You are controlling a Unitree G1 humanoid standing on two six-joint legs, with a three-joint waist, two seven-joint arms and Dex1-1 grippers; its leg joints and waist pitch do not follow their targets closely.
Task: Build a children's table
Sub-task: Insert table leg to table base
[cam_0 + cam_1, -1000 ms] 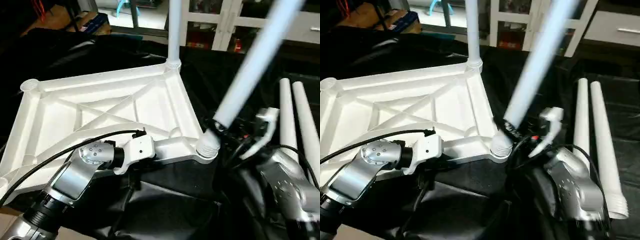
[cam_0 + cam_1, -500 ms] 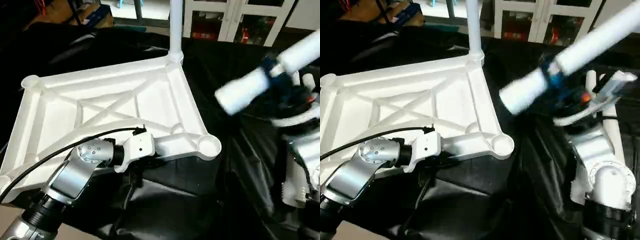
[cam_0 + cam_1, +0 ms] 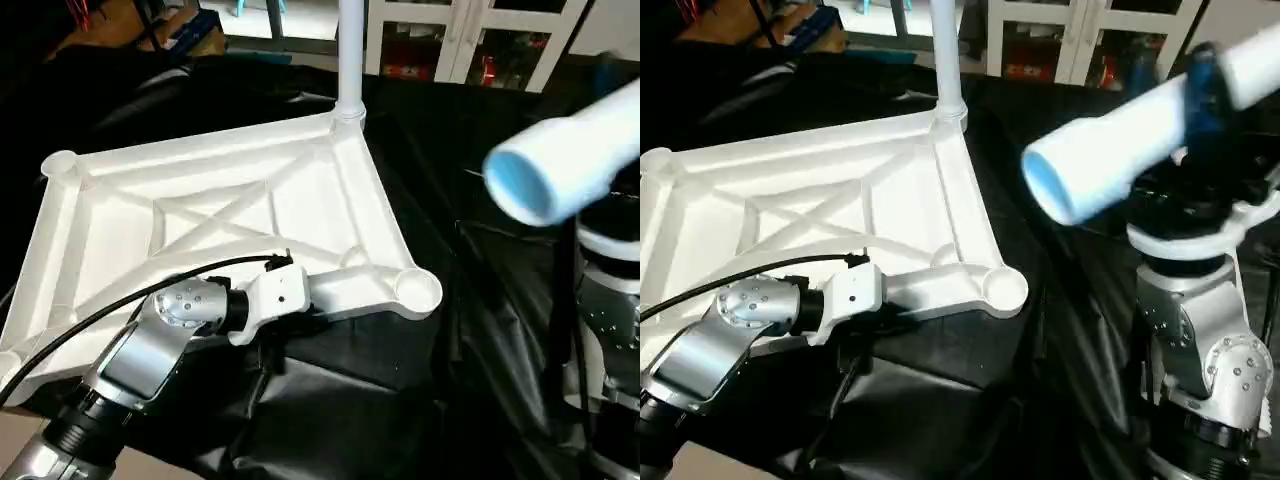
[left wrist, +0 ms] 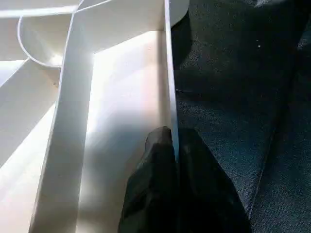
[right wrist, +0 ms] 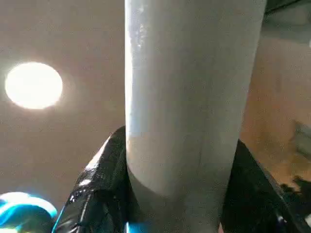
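Observation:
The children's table lies upside down: a white tabletop (image 3: 200,215) with X ribs facing up. One white tube leg (image 3: 350,50) stands upright in its far corner socket. The near right corner socket (image 3: 418,288) is open. My left gripper (image 4: 174,160) is shut on the thin wall of the tabletop's near rim; in the left eye view its wrist (image 3: 275,295) rests on that edge. My right gripper (image 5: 180,194) is shut on a second white leg (image 3: 1120,150), held up in the air right of the tabletop, with its hollow end pointing toward the camera.
A black cloth (image 3: 350,400) covers the work table under and around the tabletop. A black cable (image 3: 150,290) arcs over my left forearm. White cabinets (image 3: 470,40) and a box (image 3: 190,25) stand beyond the far edge.
The right gripper has lifted the leg away from the near right corner socket and swung it up and to the right, so its open end now faces the camera. The left gripper has kept its hold.

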